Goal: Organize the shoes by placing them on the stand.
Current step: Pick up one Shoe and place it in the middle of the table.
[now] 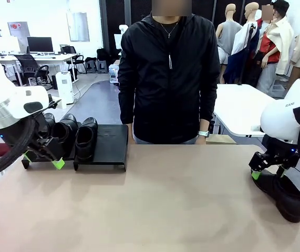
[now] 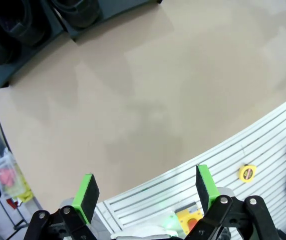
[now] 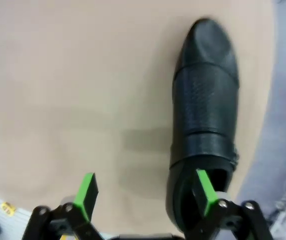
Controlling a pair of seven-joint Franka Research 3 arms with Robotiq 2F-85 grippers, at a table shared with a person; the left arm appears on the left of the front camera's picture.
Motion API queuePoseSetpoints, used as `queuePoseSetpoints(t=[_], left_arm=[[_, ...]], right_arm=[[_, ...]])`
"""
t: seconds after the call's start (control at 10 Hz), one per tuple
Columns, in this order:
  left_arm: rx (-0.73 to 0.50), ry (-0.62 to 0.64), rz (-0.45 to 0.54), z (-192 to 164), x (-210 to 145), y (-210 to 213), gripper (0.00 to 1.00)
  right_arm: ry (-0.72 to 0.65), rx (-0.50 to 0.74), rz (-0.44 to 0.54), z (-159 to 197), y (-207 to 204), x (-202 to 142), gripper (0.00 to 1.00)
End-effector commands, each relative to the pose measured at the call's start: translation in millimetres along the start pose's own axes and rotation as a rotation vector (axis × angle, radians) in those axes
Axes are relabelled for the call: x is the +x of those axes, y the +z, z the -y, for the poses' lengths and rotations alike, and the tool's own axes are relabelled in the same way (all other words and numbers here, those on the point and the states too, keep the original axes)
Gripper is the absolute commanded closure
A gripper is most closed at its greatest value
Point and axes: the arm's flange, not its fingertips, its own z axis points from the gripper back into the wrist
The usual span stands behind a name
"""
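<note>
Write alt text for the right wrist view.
A black shoe lies on the tan table, toe pointing away from the camera. The open right gripper hangs over its heel end, one green pad over the shoe's opening and the other over bare table beside it.

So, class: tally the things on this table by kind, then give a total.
Black shoes: 4, three on the stands, one loose on the table
Stands: 2
Total: 6
</note>
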Motion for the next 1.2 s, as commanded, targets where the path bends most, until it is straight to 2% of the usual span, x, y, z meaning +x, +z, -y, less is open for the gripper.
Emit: queuePoseSetpoints(t=[0.0, 0.1, 0.3, 0.8, 1.1], left_arm=[[-0.012, 0.016, 0.006, 1, 0, 1, 0.00], [-0.012, 0.016, 0.006, 1, 0, 1, 0.00], [-0.012, 0.016, 0.006, 1, 0, 1, 0.00], [-0.012, 0.016, 0.006, 1, 0, 1, 0.00], [-0.012, 0.016, 0.006, 1, 0, 1, 0.00]], right_arm=[[0.006, 0.006, -0.002, 0, -1, 0, 0.00], [-0.049, -0.122, 0.034, 1, 4, 8, 0.00], [-0.050, -0.120, 0.004, 5, -6, 18, 0.00], [-0.173, -0.064, -0.091, 22, -47, 23, 0.00], [-0.199, -0.026, -0.078, 26, -54, 24, 0.00]])
